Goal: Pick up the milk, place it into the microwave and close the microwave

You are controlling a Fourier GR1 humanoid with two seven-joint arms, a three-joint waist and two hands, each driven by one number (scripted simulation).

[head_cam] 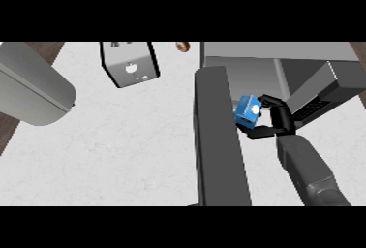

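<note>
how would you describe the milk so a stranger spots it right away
Find the grey microwave at the counter's right, its dark door swung open. Beside that door, the right hand curls round the milk, a small carton and the only bright blue thing.

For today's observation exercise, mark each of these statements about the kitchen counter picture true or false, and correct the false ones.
1. The right robot hand holds a blue milk carton. True.
2. The microwave door is shut. False: it stands open, swung out toward the viewer.
3. The carton rests on the white counter left of the door. False: it is held up at the microwave opening, right of the door.
4. A grey toaster stands on the counter, left of the microwave. True.
5. The left robot hand is pushing the door. False: it is not visible.
</note>
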